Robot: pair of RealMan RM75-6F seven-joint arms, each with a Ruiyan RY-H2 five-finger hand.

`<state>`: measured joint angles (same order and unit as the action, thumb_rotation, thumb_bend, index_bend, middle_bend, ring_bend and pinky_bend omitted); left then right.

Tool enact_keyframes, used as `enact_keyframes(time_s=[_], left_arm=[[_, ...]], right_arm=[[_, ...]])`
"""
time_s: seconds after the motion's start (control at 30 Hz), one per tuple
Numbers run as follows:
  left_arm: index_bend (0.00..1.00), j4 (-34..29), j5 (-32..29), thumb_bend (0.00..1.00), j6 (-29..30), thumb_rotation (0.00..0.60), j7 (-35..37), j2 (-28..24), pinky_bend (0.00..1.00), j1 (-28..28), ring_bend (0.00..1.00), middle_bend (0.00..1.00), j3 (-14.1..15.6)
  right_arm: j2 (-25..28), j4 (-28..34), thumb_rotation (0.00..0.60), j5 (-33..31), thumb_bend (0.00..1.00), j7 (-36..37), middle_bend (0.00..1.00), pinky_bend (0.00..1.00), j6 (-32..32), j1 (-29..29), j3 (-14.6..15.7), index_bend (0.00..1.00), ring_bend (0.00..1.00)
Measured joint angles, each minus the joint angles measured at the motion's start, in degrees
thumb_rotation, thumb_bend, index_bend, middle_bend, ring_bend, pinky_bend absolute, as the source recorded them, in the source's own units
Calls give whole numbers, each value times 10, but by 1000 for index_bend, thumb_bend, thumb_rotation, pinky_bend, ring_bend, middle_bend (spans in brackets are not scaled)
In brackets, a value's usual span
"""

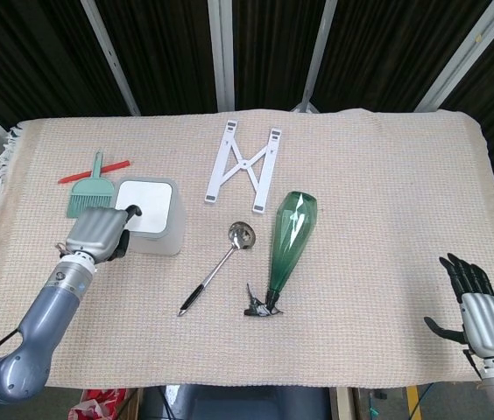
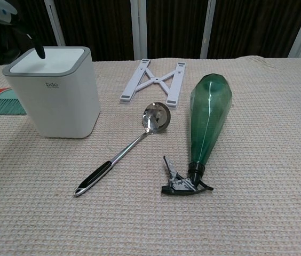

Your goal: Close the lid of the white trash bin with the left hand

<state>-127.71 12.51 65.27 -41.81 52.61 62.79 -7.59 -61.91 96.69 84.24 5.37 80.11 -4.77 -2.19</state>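
The white trash bin [image 1: 151,219] stands at the table's left, and its lid [image 2: 46,60] lies flat and level inside the grey rim. My left hand [image 1: 98,232] hovers at the bin's left side with its fingers curled in. One dark fingertip [image 2: 40,52] reaches over the lid's left edge, just above it; I cannot tell whether it touches. It holds nothing. My right hand [image 1: 479,306] rests off the table's near right corner, fingers spread and empty.
A green spray bottle [image 1: 289,241] lies right of a metal ladle [image 1: 221,262]. A white folding stand [image 1: 243,164] sits at the back. A green dustpan brush [image 1: 87,191] and a red stick [image 1: 94,171] lie left of the bin.
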Motion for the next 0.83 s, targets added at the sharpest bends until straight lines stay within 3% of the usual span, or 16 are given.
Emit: enact_keyframes(time_s=[0.07,0.13,0.17,0.23,0.3,0.33,0.4,0.57,0.7,0.83], left_arm=[[102,-11,10,533,2,600,13,-12,789,-4,611,810,-8],[15,-28,29,432,5,600,28,-28,586,-13,417,588,-14],[2,-36,39,405,6,600,34,-34,511,-18,347,506,-15],[0,-49,73,331,11,600,45,-46,285,-35,138,246,-13],[0,-55,122,262,17,600,59,-52,123,-58,25,77,-4],[0,-57,147,235,20,600,66,-53,75,-71,7,37,2],[0,-60,217,166,32,600,85,-54,10,-108,0,0,20],[0,-45,421,80,85,600,132,-42,0,-221,0,0,86],[0,28,611,58,157,600,185,-12,0,-341,0,0,151],[0,145,719,32,224,600,229,26,0,-444,0,0,189]], right_arm=[[0,0,600,0,228,0,0,0,0,0,0,0,0],[0,-1,600,0,228,1,0,0,1,0,0,0,0],[1,-1,600,1,228,1,0,0,1,0,0,0,0],[1,-2,600,1,228,1,0,0,2,1,0,0,0],[2,-4,600,1,227,-1,0,0,2,1,0,0,0],[2,-4,600,1,227,-1,0,0,2,1,0,0,0],[3,-5,600,0,228,-5,0,0,2,2,1,0,0],[4,-6,600,4,227,-19,0,0,9,4,2,0,0],[0,-7,600,11,227,-34,0,0,18,6,3,0,0],[-2,-9,600,11,227,-41,0,0,22,9,3,0,0]])
